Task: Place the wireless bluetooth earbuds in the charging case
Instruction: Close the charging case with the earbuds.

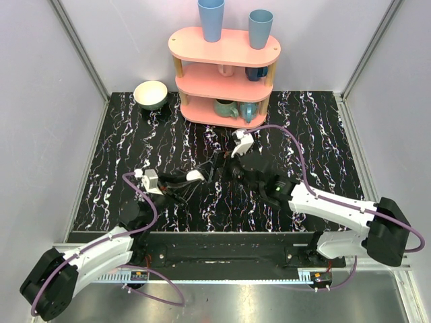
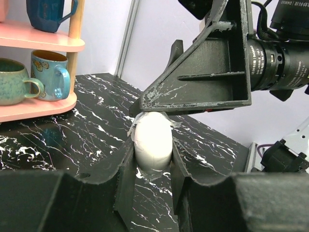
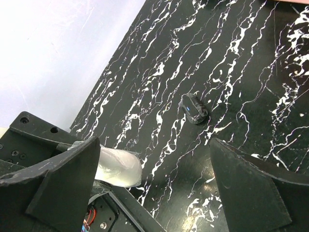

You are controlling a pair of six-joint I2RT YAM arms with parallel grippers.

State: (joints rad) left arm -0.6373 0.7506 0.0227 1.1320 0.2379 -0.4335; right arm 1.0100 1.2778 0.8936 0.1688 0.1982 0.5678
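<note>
Out in front of the pink three-tier shelf [image 1: 225,74], on the arm-base side, both arms meet over the black marbled table [image 1: 303,134]. The left gripper [image 2: 152,157] is pressed together on the charging case [image 2: 153,144], a white, egg-smooth pebble standing upright between the two black fingers, its base well above the tabletop. I can't make out a seam or an open lid from here.

The right gripper [image 3: 154,145] is spread as wide as can be, with nothing between its fingers. In the left wrist view, one of its black triangular fingers [image 2: 203,72] hangs directly over the case, its scuffed tip right at the crown. Whether it's touching or just clear, I can't tell.

In the right wrist view, a small dark rounded piece with a blue mark [image 3: 194,108] lies on the table, closer to the shelf than the case is and apart from it. I can't say what it is.

On the shelf itself, two tall blue cups [image 1: 211,19] stand on the top tier, and a blue butterfly mug [image 2: 49,75] and a speckled teal mug [image 2: 14,81] sit on the bottom tier. A cream bowl [image 1: 150,94] rests just to the shelf's left.
</note>
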